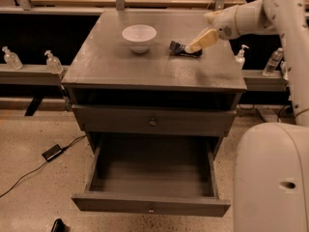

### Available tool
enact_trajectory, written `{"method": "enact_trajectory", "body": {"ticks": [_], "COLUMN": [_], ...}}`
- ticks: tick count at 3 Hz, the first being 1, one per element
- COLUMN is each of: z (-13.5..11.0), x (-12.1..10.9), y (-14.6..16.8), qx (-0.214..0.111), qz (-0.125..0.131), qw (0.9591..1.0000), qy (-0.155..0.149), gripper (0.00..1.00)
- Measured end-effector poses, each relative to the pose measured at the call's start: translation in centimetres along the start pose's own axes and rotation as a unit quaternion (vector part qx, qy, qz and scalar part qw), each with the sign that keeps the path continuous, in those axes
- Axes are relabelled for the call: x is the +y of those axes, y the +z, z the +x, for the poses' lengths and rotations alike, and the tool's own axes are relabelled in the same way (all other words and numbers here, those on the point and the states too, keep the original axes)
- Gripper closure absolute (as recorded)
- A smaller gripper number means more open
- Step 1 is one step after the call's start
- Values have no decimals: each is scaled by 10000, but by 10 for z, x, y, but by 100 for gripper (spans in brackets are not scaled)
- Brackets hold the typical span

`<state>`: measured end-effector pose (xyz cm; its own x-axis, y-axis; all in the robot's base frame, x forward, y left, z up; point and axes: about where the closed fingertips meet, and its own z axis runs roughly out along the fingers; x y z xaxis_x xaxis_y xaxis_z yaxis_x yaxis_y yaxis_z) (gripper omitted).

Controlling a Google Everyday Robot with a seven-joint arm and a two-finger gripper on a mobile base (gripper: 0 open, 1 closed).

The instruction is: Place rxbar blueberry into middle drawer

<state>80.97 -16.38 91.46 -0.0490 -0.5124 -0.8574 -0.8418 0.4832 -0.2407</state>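
Observation:
The rxbar blueberry point(177, 48), a small dark bar, lies flat on the grey cabinet top point(145, 66), just right of the white bowl point(139, 36). My gripper point(191, 48) reaches in from the right on the white arm and its tan tip sits over the bar's right end, hiding part of it. I cannot tell whether it touches the bar. The middle drawer point(149, 207) is pulled out at the bottom of the cabinet. Its inside shows bare.
A closed knobbed drawer front point(152, 122) sits above the open drawer. Clear bottles stand on side ledges at the left point(52, 62) and right point(273, 62). A power brick and cable point(52, 152) lie on the floor. My white arm point(273, 178) fills the lower right.

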Motion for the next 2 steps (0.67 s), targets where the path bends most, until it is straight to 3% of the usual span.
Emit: {"method": "enact_trajectory", "body": {"ticks": [2], "z": [46], "x": [-1], "y": [70], "qx": [297], "qz": [-140], "qw": [9992], "qy": [222], "gripper": [0]}}
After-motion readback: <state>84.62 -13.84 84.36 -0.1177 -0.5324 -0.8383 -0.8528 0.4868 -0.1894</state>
